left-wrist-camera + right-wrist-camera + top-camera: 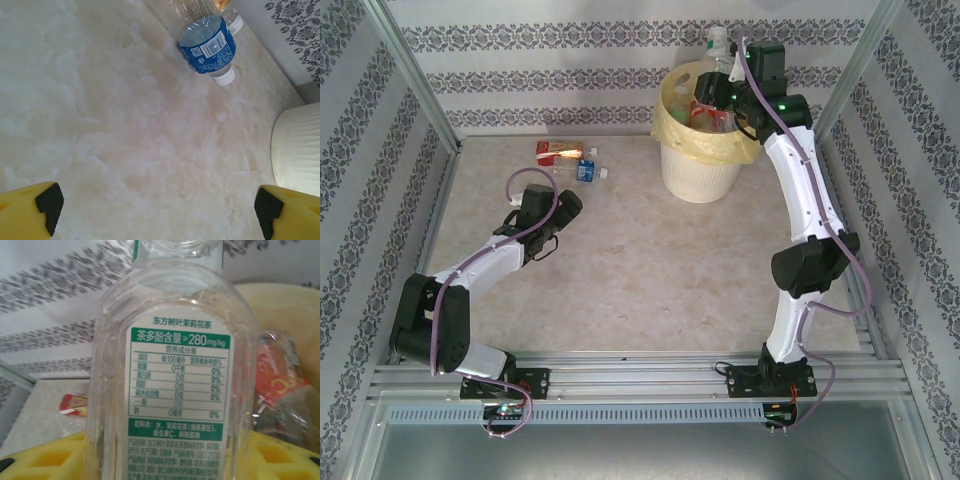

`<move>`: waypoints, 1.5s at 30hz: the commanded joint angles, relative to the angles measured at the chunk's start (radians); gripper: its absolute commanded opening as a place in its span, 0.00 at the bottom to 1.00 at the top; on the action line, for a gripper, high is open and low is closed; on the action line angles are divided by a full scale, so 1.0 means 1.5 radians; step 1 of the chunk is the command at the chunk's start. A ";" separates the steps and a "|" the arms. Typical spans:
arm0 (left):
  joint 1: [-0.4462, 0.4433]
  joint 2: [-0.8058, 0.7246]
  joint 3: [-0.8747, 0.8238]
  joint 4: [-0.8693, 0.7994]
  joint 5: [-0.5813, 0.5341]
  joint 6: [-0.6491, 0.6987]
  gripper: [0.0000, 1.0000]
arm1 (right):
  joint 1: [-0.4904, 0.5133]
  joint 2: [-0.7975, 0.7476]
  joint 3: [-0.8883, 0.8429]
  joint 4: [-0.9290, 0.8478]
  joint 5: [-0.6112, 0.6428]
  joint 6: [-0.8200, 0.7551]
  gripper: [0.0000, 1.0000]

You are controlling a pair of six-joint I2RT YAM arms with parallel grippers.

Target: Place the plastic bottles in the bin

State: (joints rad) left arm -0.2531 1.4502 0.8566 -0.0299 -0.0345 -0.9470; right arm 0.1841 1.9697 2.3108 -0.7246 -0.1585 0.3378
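Gripping clear green-label plastic bottle with right gripper over part-full round cream bin, left gripper open; blue-label clear bottle waiting.

Bright, even light casts soft shadows; wrist views look washed-out, the right's background blurred.

The green-labelled bottle ran past the right wrist view's top and bottom edges, cap and base unseen, and stood between the right fingers. The left wrist view cropped the blue-labelled bottle at the top and the bin at the right. From above, the binned bottles were too jumbled to count.
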 commanded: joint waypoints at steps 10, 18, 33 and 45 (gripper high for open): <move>0.009 -0.003 0.021 -0.002 -0.005 0.010 0.99 | 0.001 0.011 0.044 -0.055 0.065 -0.040 0.97; 0.009 0.029 0.049 0.007 0.037 0.003 0.99 | 0.002 -0.102 -0.109 0.031 0.047 -0.033 0.98; 0.022 0.222 0.311 -0.158 -0.160 -0.068 0.99 | 0.052 -0.464 -0.650 0.415 -0.046 0.031 0.98; 0.038 0.499 0.619 -0.251 -0.213 -0.197 0.99 | 0.074 -0.595 -0.754 0.379 0.017 -0.009 0.98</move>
State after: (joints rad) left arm -0.2096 2.1422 1.7191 -0.3229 -0.3157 -1.1622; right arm 0.2909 1.1114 1.1931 -0.1562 -0.1692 0.3561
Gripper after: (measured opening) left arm 0.994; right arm 0.980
